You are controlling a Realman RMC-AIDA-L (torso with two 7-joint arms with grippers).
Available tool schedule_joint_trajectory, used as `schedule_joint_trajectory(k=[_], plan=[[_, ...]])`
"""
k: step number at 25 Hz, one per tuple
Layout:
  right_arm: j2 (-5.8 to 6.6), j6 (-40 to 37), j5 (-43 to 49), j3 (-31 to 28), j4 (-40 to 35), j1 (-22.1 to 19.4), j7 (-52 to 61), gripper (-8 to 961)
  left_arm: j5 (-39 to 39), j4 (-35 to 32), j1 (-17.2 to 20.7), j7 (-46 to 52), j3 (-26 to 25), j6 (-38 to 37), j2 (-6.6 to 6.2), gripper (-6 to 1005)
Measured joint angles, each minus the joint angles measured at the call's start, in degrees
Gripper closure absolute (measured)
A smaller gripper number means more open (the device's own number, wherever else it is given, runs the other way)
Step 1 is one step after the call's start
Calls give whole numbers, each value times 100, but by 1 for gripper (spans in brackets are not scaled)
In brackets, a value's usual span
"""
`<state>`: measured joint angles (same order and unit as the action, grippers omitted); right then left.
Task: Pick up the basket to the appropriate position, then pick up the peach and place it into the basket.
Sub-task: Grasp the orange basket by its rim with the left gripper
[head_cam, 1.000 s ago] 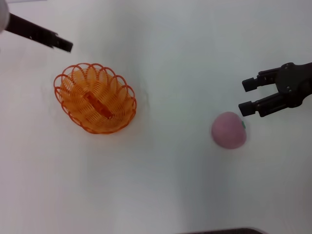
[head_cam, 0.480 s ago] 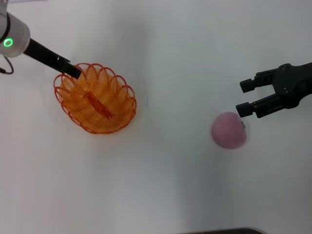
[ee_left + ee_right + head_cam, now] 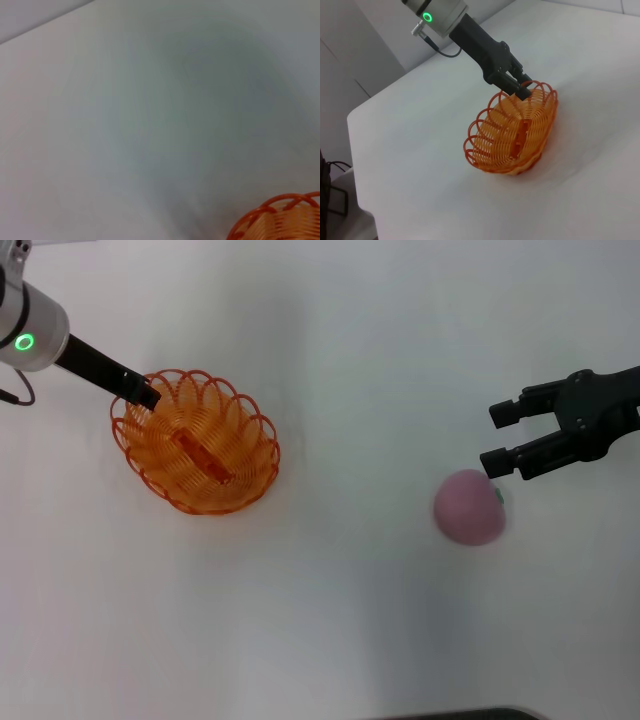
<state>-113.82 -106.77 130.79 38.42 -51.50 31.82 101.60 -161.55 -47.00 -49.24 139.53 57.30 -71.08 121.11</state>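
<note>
Sitting left of centre in the head view, the orange wire basket [image 3: 195, 441] rests on the white desk [image 3: 330, 620], not yet lifted. The left tool [image 3: 146, 395] is at its upper-left rim; I cannot tell whether it grips. Next it must pinch a rim loop firmly. The right tool [image 3: 497, 438] hangs spread apart just above the peach [image 3: 469, 506].

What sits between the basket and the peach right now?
Nothing: in the head view only bare white table lies between the basket and the peach.
</note>
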Motion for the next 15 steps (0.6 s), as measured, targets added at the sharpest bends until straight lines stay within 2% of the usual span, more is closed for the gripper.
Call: schedule_joint_trajectory(k=[1, 6, 12, 15], plan=[[-5, 1, 0, 0, 0, 0, 0, 7, 2, 6, -5, -1, -4, -2, 1, 587], [-17, 13, 0, 0, 0, 0, 0, 7, 68, 16, -24, -4, -9, -18, 11, 819], [-22, 45, 0, -1, 0, 0, -7, 7, 231, 8, -8, 7, -31, -82, -23, 891], [-26, 46, 0, -1, 0, 0, -8, 7, 274, 3, -4, 5, -324, -245, -37, 927]])
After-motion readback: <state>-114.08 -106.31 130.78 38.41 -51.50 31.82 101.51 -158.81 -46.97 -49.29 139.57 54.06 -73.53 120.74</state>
